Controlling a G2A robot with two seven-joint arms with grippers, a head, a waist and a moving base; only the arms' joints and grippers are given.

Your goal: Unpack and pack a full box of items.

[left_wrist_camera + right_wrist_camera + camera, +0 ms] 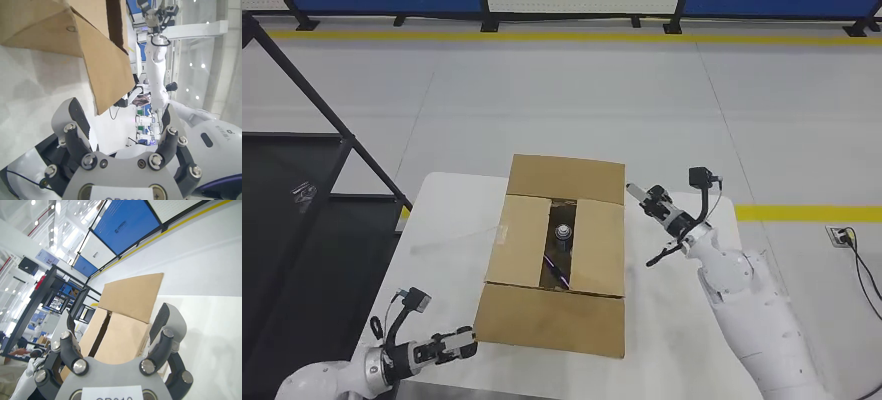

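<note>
Left end effector (122, 108) hangs released, nothing in its grip, just beside the near-left corner of the box (597, 245), by the near flap (552, 320) that folds out toward the robot. Right end effector (115, 317) is likewise released and empty, near the box's far-right corner, beside the opened far flap (567, 177). The box sits mid-worktop (672, 320), its two side flaps (522, 238) lying nearly shut over the top with a dark slot between them. Through that slot a bottle (563, 233) shows its capped top, upright; what lies beside it is too dim to name. The cardboard looks stiff yet light, hinging easily at its creases, so I judge each side flap best pinched at its free edge along the slot and swung outward. Loaded, the box is likely heavy and better not lifted. The bottle looks rigid and smooth, perhaps slippery: take it at the neck, below the cap
</note>
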